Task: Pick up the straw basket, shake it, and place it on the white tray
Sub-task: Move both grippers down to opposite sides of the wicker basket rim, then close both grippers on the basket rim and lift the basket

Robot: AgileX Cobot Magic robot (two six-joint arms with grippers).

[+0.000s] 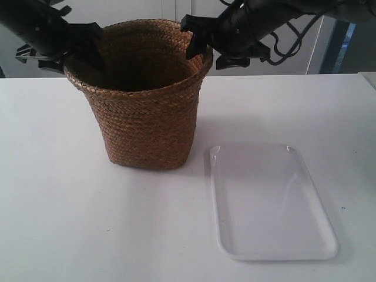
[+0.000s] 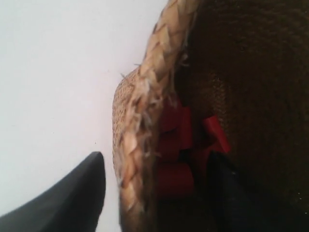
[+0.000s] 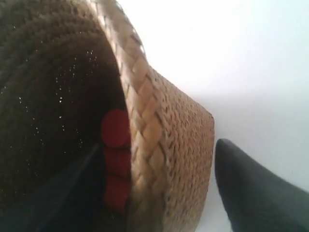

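The straw basket (image 1: 147, 117) stands upright on the white table, left of the white tray (image 1: 270, 200), which lies flat and bare. The arm at the exterior view's left has its gripper (image 1: 82, 50) over the basket's left rim; the other arm's gripper (image 1: 200, 44) is over the right rim. In the left wrist view my left gripper (image 2: 155, 159) is open astride the braided rim (image 2: 145, 96), one finger outside, one inside, with a gap showing. My right gripper (image 3: 157, 150) likewise straddles the rim (image 3: 145, 121), open.
Red cylindrical pieces (image 2: 174, 179) lie inside the basket against its wall, also seen as red pieces (image 3: 115, 128) in the right wrist view. The white table (image 1: 59, 205) stretches in front. A wall and cables stand behind the arms.
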